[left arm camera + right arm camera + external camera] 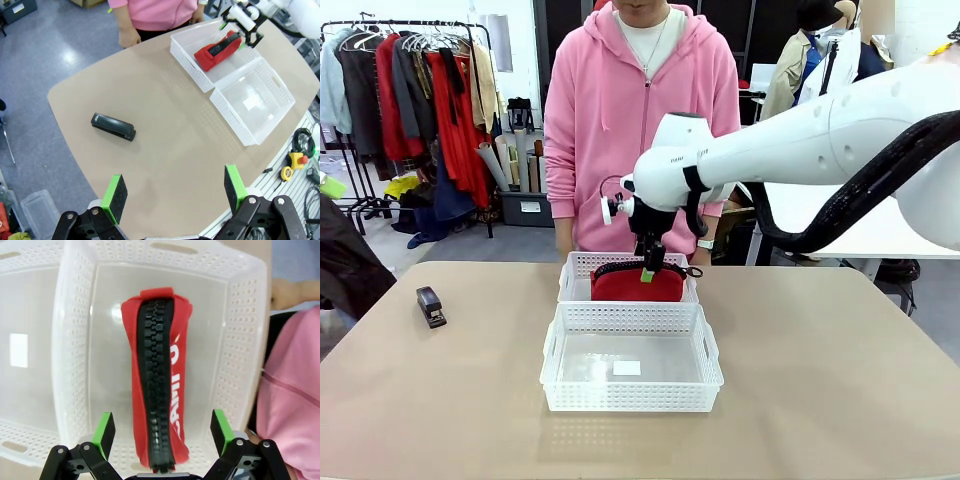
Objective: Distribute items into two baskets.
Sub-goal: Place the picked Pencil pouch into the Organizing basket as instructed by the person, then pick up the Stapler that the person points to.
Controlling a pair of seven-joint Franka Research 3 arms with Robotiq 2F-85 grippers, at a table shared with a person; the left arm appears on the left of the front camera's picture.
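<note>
Front view: right gripper (647,272) hovers over red fabric zippered pouch (638,285) lying in far white lattice plastic basket (575,268). Left wrist view: left gripper (175,192) spread, small black stapler (113,126) out on tan surface (175,140). Right wrist view: jaws spread clear of pouch, so I'd lift straight up.

Right arm (820,140): glossy white rounded shell, black band near the wrist, small grey print.
Hose (840,215): thick, black and ribbed, running along the white arm.
Right gripper (162,432): black linked fingers, silver screws, green pads.
Left gripper (175,192): black linked fingers, silver screws, green-backed black pads.
Person (640,110): pink hooded sweatshirt with drawstrings, white top beneath, wristwatch (705,243).
</note>
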